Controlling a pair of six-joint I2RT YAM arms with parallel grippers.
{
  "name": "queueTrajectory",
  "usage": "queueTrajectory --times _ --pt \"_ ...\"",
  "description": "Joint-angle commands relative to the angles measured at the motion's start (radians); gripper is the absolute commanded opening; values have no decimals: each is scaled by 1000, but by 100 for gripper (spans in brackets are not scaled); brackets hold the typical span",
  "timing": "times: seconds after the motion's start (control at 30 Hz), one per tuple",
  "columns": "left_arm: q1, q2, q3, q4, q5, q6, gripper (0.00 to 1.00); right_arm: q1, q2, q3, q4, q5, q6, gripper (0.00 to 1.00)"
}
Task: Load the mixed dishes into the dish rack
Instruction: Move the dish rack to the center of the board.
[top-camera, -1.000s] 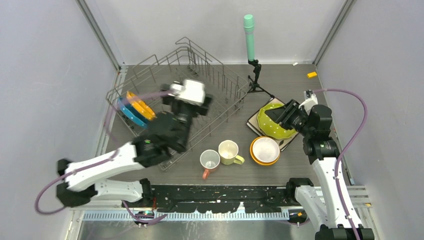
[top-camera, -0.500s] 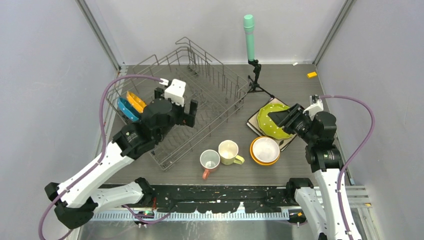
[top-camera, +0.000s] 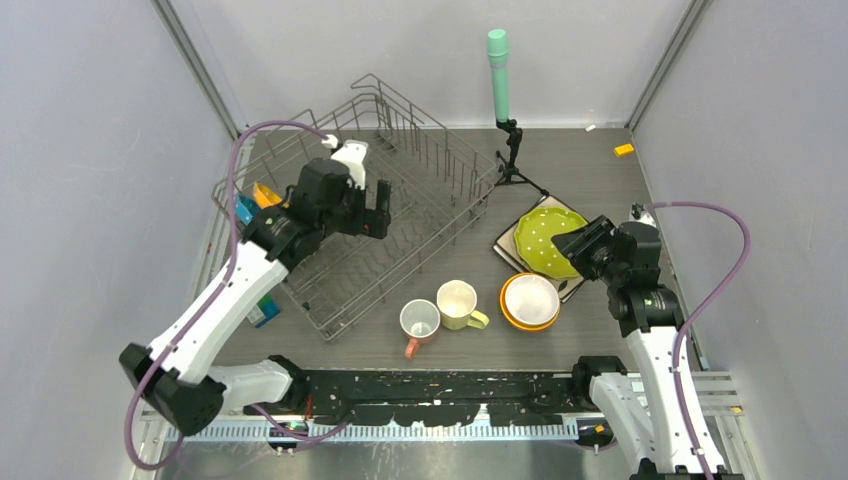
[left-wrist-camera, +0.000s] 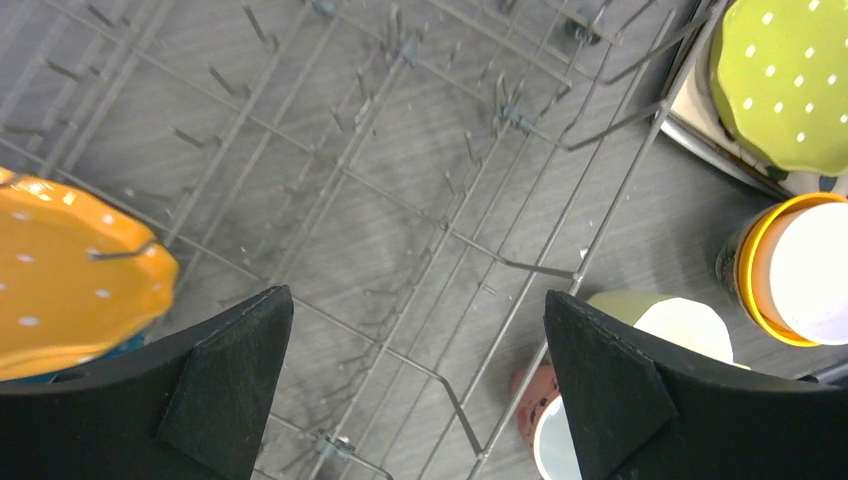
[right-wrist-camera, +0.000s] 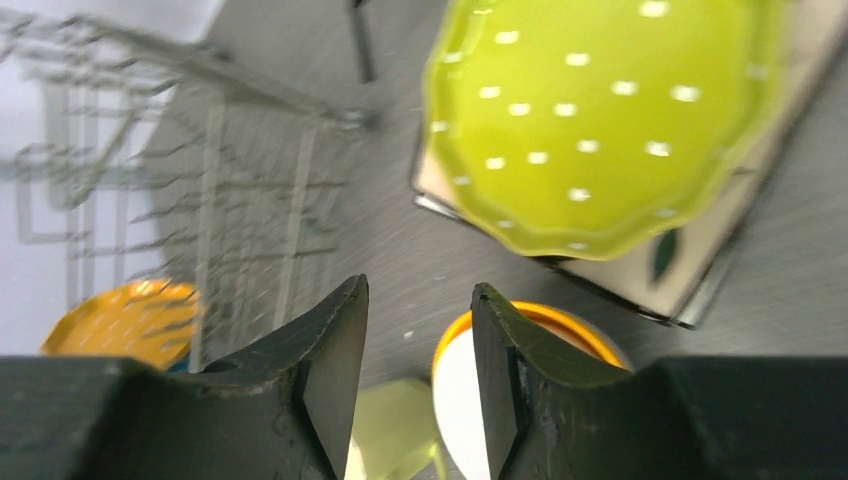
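The grey wire dish rack (top-camera: 425, 200) holds an orange dotted plate (top-camera: 264, 193) and a blue plate (top-camera: 243, 209) upright at its left end. My left gripper (top-camera: 366, 214) hovers above the rack's middle, open and empty (left-wrist-camera: 420, 330), with the orange plate (left-wrist-camera: 70, 270) to its left. The yellow-green plate (top-camera: 540, 235) lies on the white square plate (top-camera: 505, 252). My right gripper (top-camera: 572, 243) hangs at that plate's right edge, open, nothing between its fingers (right-wrist-camera: 420, 330). A white bowl sits in the orange bowl (top-camera: 530, 300), beside the pale-yellow mug (top-camera: 458, 303) and pink mug (top-camera: 419, 322).
A green-topped cylinder on a black tripod (top-camera: 498, 70) stands behind the rack's right corner. A small blue-green box (top-camera: 264, 311) lies at the rack's near left side. A small orange piece (top-camera: 624, 150) lies far right. Grey walls close in three sides.
My left gripper has come down over the rack and opened wider. My right gripper has pulled back from over the yellow-green plate to its right edge; the plate stays put.
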Motion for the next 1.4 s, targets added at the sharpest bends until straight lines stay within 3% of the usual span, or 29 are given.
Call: queueTrajectory --times 0.0,0.23,0.43,0.67,0.87,1.1,1.27,1.37 --pt "4 68 74 -90 40 -71 100 6 53 57 -142 297 40 50" --pt "4 93 84 -72 114 -80 100 6 154 100 -172 387 -6 54" --pt "4 -43 -80 140 163 -80 100 6 237 128 -209 458 9 56" --pt "4 -83 -119 153 -1 -110 98 6 317 118 -182 464 -20 55" --pt "4 -69 -122 171 -12 -106 99 6 378 131 -170 427 -23 53" --pt "4 25 -83 285 228 -9 100 6 389 124 -159 370 -29 53" --pt "4 265 134 273 453 -24 100 6 372 125 -161 344 -34 54" --pt "4 362 169 378 570 -45 100 6 349 123 -169 337 -44 54"
